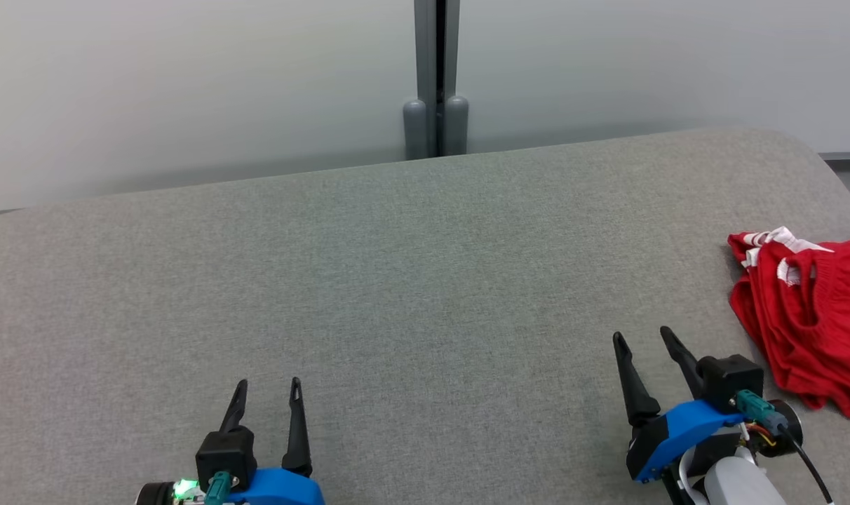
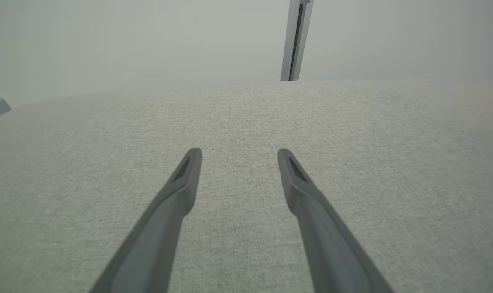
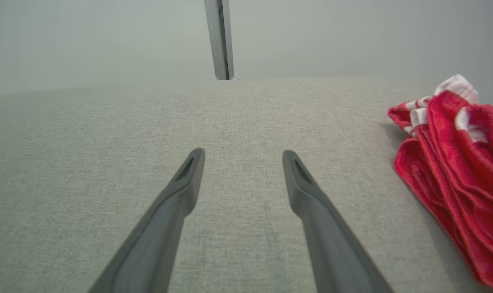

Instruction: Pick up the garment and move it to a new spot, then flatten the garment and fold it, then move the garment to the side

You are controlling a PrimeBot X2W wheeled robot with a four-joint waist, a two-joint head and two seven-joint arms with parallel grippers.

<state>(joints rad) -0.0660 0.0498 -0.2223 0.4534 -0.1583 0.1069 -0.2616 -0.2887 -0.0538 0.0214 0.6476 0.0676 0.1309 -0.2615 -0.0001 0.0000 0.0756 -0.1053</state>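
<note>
Red garment [image 1: 818,330] lies apart, right of the right fingers [image 1: 633,382]

I read the grey fabric surface [image 1: 397,280] as open running from left edge through centre. One obstacle on it: crumpled red garment [image 1: 811,330], far right (white-trimmed). A grey post [image 1: 425,70] stands behind the far edge.
</note>
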